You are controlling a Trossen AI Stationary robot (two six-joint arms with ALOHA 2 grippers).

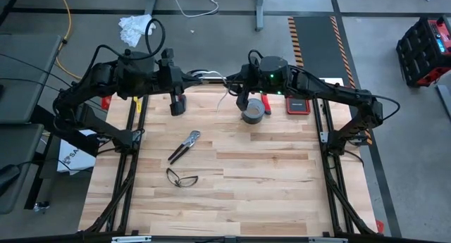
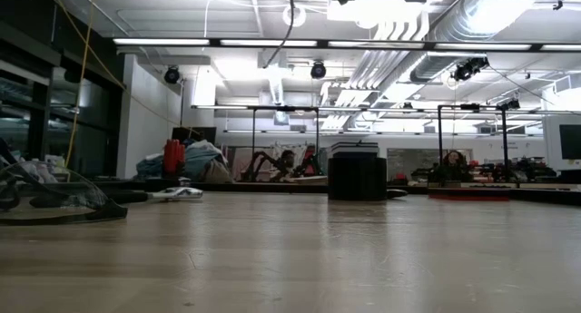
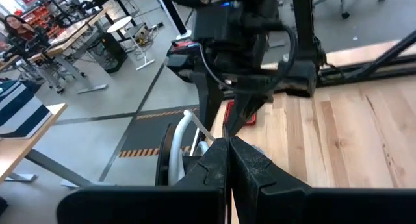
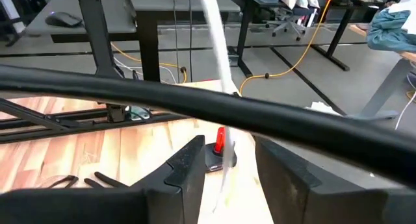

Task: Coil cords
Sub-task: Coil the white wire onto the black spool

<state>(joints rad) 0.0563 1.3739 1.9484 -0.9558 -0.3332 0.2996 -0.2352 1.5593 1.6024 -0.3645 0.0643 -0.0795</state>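
While both arms meet over the counter's [image 1: 232,165] far edge, the white cord [image 4: 218,52] hangs between them. The left pincer [image 3: 229,160] is fully closed, apparently pinching the cord beside a loop of black cord [image 3: 170,160]. The right pincer [image 4: 225,160] stands partly open, the cord running loosely between its fingers, not clamped. Thin and limp, the cord should weigh almost nothing yet slip and kink easily; best pinched near the black loop, kept lightly taut. A grey tape roll [image 1: 252,113] sits below.
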